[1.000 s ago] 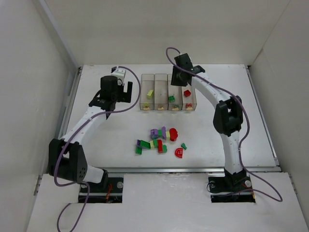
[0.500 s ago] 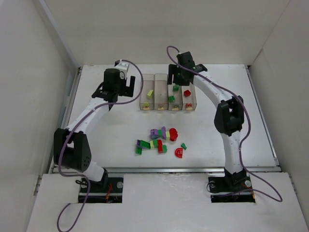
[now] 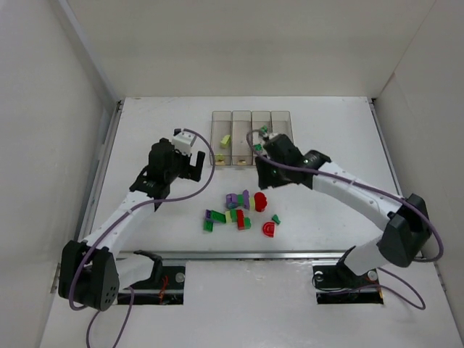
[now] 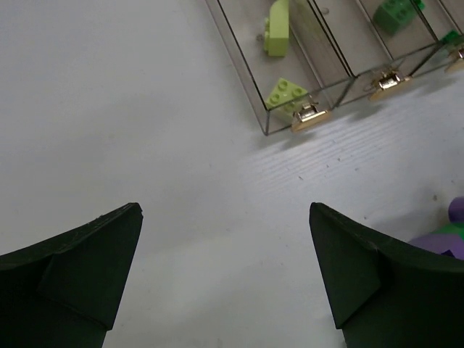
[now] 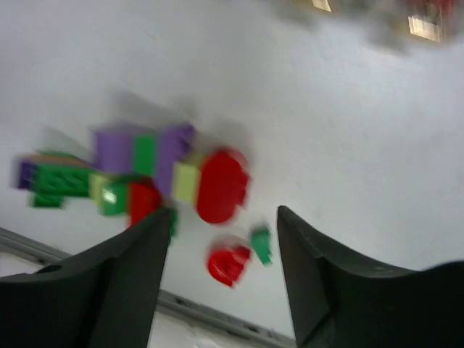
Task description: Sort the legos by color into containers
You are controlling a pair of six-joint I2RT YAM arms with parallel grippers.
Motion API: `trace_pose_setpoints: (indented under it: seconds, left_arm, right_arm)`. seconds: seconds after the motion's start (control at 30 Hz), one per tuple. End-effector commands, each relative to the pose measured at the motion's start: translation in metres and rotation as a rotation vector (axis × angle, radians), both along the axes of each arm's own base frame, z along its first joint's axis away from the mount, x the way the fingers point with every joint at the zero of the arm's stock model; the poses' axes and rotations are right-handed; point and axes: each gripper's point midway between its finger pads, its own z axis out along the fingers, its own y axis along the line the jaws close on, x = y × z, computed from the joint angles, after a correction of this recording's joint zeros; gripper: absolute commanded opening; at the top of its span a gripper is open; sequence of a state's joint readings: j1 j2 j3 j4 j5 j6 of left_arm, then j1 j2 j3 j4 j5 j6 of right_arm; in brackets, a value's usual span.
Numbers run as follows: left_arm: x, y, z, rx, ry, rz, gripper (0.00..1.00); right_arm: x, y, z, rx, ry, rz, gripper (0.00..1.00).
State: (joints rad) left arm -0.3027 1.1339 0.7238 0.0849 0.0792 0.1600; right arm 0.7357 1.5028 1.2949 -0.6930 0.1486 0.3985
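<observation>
The containers are a row of clear bins at the back of the table. The leftmost bin holds two pale yellow-green bricks, and a bin further right holds a green brick. The loose legos lie in a cluster at mid-table: a large red brick, a small red one, a small green one and purple ones. My left gripper is open over bare table, in front and left of the bins. My right gripper is open and empty above the cluster; its view is blurred.
White walls enclose the table on the left, back and right. A metal rail runs along the near edge. The right arm stretches across the table's right half and covers the near end of the rightmost bin. Tan latches mark the bins' near ends.
The right gripper left a green brick in the third bin, then swung back from over the bins toward the cluster with its jaws apart. The left gripper drew back from beside the bins.
</observation>
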Motion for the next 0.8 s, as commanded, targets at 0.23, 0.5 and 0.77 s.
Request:
trace_pose_setpoints:
  seconds: [0.23, 0.5, 0.77]
  left_arm:
    - [-0.017, -0.01, 0.029, -0.072, -0.117, -0.029, 0.99]
    - [-0.032, -0.025, 0.034, -0.083, -0.168, -0.094, 0.99]
    - [-0.041, -0.025, 0.035, -0.092, -0.171, -0.113, 0.99]
  right_arm:
    - [-0.059, -0.042, -0.062, 0.035, 0.132, -0.156, 0.45]
    - [-0.07, -0.034, -0.11, -0.046, 0.181, -0.177, 0.48]
    - [-0.059, -0.036, -0.123, -0.089, 0.176, -0.24, 0.48]
